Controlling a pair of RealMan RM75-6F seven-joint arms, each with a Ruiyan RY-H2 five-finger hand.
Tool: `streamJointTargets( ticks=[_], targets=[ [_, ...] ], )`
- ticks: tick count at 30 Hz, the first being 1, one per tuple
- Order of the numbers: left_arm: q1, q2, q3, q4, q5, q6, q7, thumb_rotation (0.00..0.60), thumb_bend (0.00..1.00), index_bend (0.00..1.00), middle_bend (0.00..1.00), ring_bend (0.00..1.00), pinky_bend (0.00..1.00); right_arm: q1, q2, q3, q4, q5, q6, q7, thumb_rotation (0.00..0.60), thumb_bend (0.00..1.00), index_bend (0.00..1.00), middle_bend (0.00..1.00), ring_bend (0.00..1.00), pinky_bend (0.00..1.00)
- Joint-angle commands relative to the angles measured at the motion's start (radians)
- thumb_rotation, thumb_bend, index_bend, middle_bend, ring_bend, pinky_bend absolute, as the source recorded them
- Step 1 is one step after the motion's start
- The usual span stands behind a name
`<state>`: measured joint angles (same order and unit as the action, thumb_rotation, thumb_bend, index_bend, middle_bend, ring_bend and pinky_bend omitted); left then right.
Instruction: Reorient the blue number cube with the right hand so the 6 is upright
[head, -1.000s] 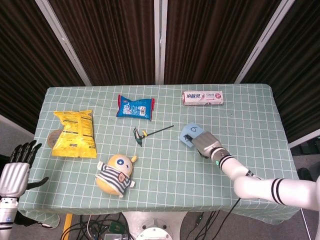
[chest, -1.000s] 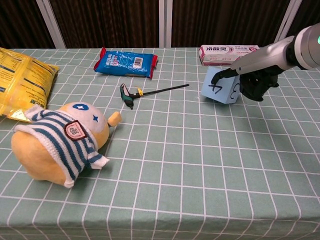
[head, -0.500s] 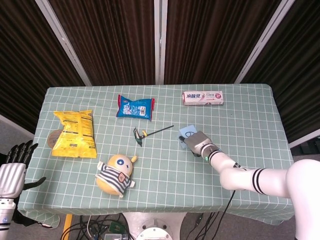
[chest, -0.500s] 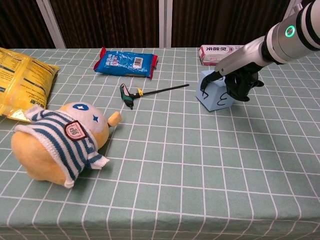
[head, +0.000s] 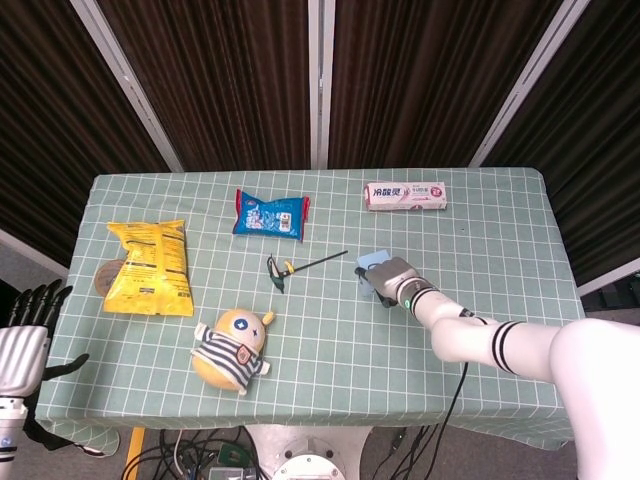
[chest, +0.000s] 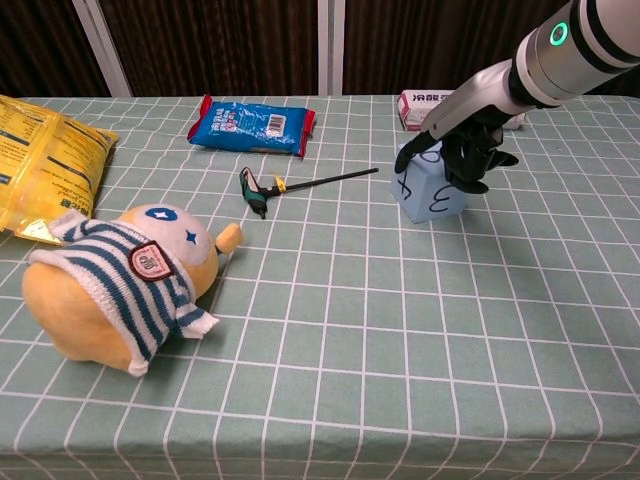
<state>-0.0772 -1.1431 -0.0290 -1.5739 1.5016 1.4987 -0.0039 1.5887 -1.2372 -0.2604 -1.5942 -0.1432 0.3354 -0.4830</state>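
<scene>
blue number cube (chest: 428, 190) on green checked table (chest: 400, 330), right robot hand (chest: 468, 148) fingers curled gripping cube top.

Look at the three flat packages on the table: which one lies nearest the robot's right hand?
The pink-and-white toothpaste box at the far edge, just beyond the right hand gripping the blue number cube. The blue snack packet and yellow chip bag lie further left.

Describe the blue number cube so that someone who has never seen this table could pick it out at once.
On the green checked tablecloth, look right of centre, in front of the white and pink toothpaste box at the far edge. There the right hand grips the blue number cube from above. It is the only pale blue block with dark digits on its faces, unlike the flat blue snack packet further left.
</scene>
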Motion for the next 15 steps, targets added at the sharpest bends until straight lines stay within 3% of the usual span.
streamJointTargets(
  ticks=[1, 5, 15],
  targets=[
    [0.001, 0.003, 0.0, -0.002, 0.0, 0.0, 0.0, 0.6, 0.0, 0.07, 0.0, 0.0, 0.04, 0.031, -0.014, -0.027, 0.046, 0.002, -0.05, 0.056, 0.6, 1.0, 0.03, 0.96, 0.83, 0.72],
    [0.001, 0.008, -0.001, -0.006, -0.001, 0.0, -0.001, 0.6, 0.0, 0.07, 0.0, 0.0, 0.04, 0.05, -0.012, -0.036, 0.085, -0.019, -0.11, 0.137, 0.6, 1.0, 0.03, 0.96, 0.83, 0.72],
    [0.001, 0.014, -0.002, -0.011, -0.002, -0.004, 0.001, 0.6, 0.0, 0.07, 0.0, 0.0, 0.04, 0.036, 0.041, 0.012, 0.142, -0.151, -0.251, 0.334, 0.6, 1.0, 0.03, 0.96, 0.83, 0.72]
  ],
)
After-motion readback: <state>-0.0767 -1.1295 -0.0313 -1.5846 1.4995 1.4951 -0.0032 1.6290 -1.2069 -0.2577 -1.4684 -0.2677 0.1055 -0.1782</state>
